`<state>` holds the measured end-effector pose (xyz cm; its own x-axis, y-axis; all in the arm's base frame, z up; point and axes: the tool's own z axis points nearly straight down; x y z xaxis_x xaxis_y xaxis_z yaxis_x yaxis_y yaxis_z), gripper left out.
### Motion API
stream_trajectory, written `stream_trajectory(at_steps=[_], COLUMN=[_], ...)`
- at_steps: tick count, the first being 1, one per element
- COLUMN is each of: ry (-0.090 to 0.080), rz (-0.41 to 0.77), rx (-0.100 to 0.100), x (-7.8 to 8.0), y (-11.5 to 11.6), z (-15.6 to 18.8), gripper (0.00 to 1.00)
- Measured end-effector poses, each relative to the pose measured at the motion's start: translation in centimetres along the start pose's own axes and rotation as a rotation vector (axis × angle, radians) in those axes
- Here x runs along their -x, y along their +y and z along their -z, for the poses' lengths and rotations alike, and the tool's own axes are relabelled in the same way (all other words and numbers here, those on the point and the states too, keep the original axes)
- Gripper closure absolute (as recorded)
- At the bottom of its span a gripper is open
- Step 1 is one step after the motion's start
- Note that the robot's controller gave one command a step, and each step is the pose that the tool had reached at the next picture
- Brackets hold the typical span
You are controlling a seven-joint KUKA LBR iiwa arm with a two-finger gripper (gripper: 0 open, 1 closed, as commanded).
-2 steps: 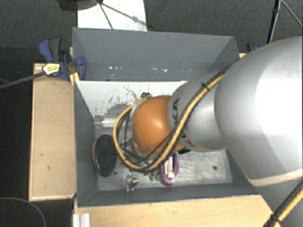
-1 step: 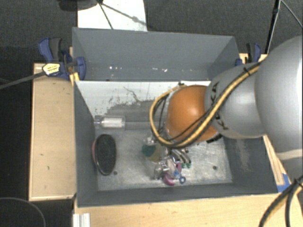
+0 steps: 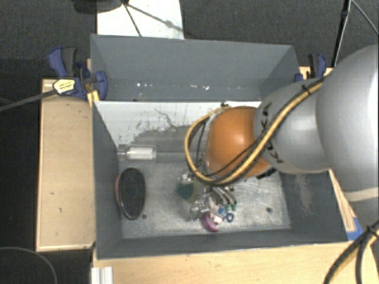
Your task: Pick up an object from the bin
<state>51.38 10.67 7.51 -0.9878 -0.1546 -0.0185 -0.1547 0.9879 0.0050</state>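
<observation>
- Hanging the claw low inside the grey metal bin, beneath the arm's round orange cover, close to the bin's floor.
- Not being able to tell whether the claw is spread or pressed together; being too crowded with small parts at its tip.
- Noticing a small round purple-pink piece just under the claw's tip, on the side of the near wall, touching it or nearly so; judging this as the likely thing to pick.
- Noticing a small dark teal lump just to the upper left of the claw.
- Lying well to the left of the claw: a black flat oval object; further to the upper left, a clear plastic tube against the far edge of the floor.
- Judging the purple-pink piece as light and stiff, probably smooth, so possibly slipping or rolling away when pinched off-centre.
- Advising to take hold squarely across its middle, coming down straight from above.
</observation>
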Motion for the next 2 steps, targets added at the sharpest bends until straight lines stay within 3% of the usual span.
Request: stream_trajectory(at_steps=[1, 2], ry=[0.01, 0.007], rz=[0.018, 0.012], rx=[-0.003, -0.004], x=[-1.5, -0.2], y=[2.7, 1.5], z=[11.8, 19.0], gripper=[1.0, 1.0])
